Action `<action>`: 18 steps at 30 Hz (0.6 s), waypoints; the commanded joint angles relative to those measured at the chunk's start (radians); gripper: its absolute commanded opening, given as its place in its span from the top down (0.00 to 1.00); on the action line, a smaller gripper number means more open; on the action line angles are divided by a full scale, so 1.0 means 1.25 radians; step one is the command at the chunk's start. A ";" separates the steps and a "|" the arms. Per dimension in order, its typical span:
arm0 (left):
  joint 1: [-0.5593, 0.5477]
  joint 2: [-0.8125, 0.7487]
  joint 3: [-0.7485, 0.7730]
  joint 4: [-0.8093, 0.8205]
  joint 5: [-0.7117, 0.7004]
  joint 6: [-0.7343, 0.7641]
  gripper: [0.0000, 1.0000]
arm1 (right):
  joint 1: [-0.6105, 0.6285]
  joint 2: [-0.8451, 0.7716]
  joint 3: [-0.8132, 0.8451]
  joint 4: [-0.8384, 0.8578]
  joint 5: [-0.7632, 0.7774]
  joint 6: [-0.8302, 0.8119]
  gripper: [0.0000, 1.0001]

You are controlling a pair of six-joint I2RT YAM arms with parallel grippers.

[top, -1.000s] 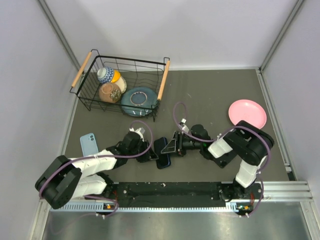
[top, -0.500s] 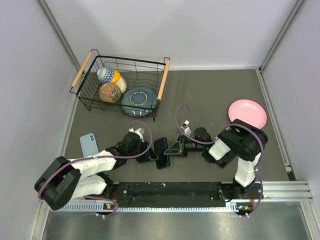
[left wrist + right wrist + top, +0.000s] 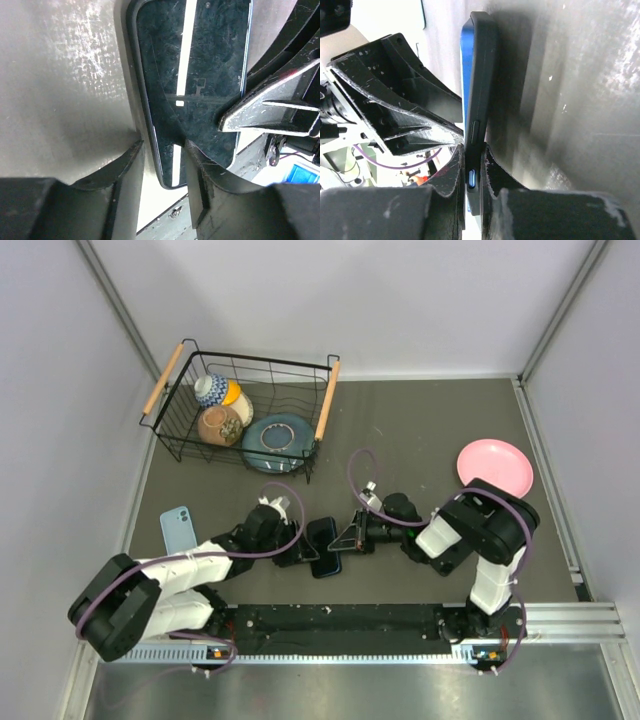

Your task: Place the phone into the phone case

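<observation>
Your right gripper (image 3: pixel 471 150) clamps the near-centre phone (image 3: pixel 322 543), likely stiff and slick, by its cased edge while the left gripper (image 3: pixel 162 147) straddles the phone case (image 3: pixel 485 60) rim, jaws apart; hold its sides, not the glass.

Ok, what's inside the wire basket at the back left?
In the wire basket: a blue patterned bowl, something orange partly behind it, a brown bowl and a blue-grey plate. They overlap, so whatever lies beneath them is hidden.

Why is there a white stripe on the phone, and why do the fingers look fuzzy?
Left wrist: the stripe on the phone is a light's reflection; the fingers sit too near the lens to focus. Right wrist: the top left is washed out.
</observation>
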 commanded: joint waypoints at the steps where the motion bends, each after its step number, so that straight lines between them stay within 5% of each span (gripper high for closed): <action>1: -0.005 -0.054 0.026 -0.065 -0.030 0.031 0.54 | -0.005 -0.080 0.019 0.032 -0.007 -0.028 1.00; 11: 0.020 -0.322 0.079 -0.148 0.010 0.086 0.28 | -0.070 -0.447 -0.044 -0.186 -0.013 -0.179 1.00; 18: 0.020 -0.330 0.051 0.099 0.189 0.014 0.28 | -0.070 -0.555 -0.048 -0.095 -0.135 -0.119 1.00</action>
